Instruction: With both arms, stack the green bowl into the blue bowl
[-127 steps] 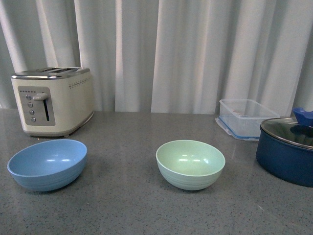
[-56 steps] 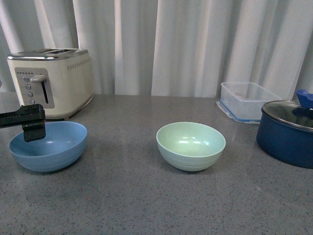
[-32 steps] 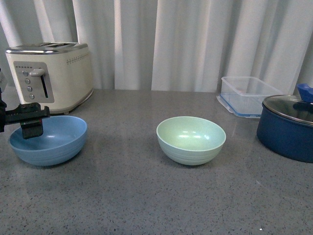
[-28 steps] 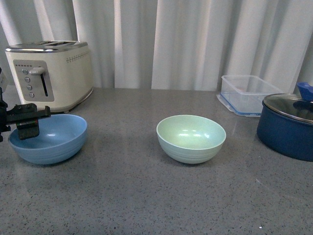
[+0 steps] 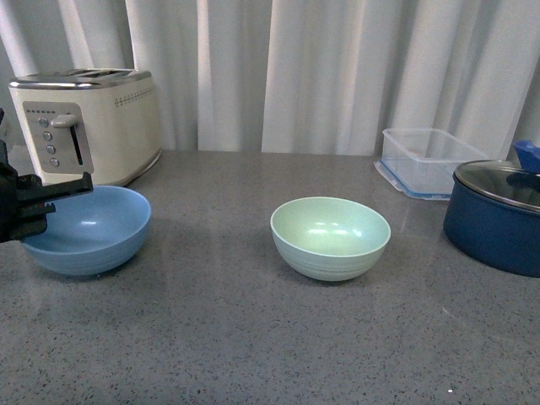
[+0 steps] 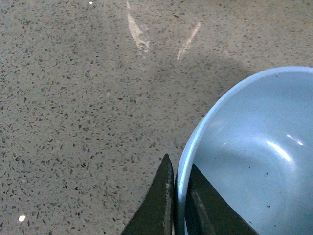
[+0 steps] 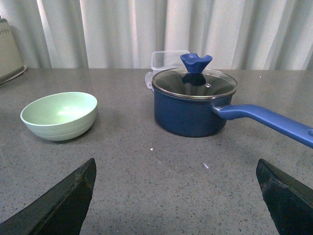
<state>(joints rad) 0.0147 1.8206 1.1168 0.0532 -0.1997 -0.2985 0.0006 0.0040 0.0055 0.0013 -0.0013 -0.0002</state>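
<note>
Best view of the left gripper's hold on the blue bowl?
Left wrist view: left gripper straddles the blue bowl rim, close up. Front view shows the whole bowl with the gripper at its edge, contact unclear. Right wrist view misses it.

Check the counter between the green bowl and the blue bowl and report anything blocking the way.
Nothing visible blocks it: only bare counter lies between the green bowl and the blue bowl. The toaster stands behind the blue bowl; the navy pot sits on the green bowl's far side.
</note>
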